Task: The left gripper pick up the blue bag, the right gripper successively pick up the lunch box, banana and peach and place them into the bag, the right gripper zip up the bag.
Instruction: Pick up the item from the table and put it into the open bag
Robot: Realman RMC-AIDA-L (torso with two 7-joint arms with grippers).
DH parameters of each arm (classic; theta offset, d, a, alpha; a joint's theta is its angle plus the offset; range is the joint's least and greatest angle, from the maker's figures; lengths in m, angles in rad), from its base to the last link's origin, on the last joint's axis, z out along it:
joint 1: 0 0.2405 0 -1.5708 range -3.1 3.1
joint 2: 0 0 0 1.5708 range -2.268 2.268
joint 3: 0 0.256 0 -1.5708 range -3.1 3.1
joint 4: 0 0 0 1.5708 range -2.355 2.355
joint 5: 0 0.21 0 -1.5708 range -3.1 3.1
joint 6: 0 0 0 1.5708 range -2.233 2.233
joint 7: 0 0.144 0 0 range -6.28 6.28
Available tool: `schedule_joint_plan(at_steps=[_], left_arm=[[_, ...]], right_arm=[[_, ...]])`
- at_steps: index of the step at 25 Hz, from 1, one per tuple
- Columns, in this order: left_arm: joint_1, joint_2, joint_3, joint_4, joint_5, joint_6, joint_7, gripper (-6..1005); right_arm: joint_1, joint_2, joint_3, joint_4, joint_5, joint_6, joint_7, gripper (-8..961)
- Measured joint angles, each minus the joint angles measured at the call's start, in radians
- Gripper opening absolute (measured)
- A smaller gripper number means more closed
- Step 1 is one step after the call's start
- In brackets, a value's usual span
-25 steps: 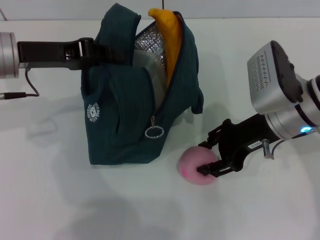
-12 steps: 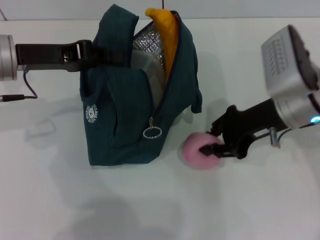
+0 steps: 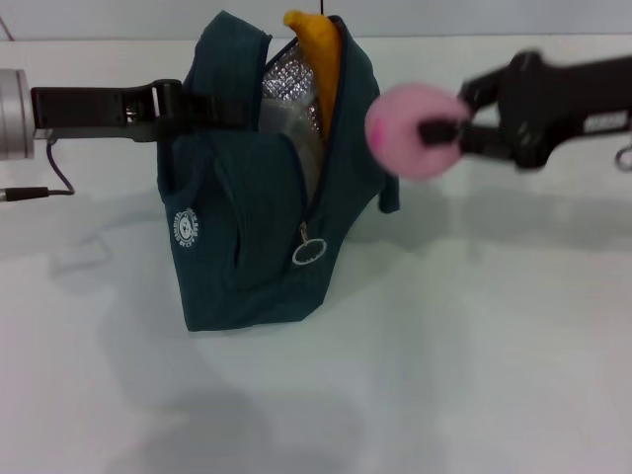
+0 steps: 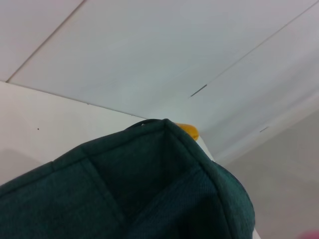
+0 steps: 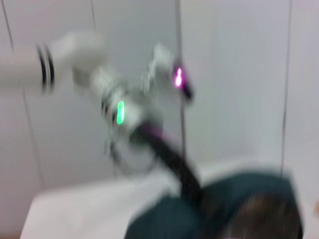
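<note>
While the left gripper (image 3: 212, 107) pinched the upright bag (image 3: 252, 227), the right gripper (image 3: 444, 131) clasped the peach (image 3: 410, 128) beside the upward-pointing banana (image 3: 316, 49).

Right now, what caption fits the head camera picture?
Right gripper carries the pink peach toward the open blue bag held by the left gripper.

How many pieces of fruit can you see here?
2. A banana sticks up out of the open blue bag, and a pink peach is held in the air by the right gripper beside the bag. More could be hidden inside.
</note>
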Motion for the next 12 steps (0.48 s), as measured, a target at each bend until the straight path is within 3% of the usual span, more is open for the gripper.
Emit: schedule_joint_plan(at_steps=[5, 12], left_arm=[[-0.004, 0.0, 0.0, -0.001, 0.0, 0.0, -0.002, 31], [-0.009, -0.001, 0.0, -0.001, -0.001, 0.001, -0.007, 31]], right_arm=[[-0.012, 0.0, 0.062, 0.022, 0.143, 0.014, -0.066, 174], [0.071, 0.007, -0.036, 0.191, 0.183, 0.165, -0.184, 119]])
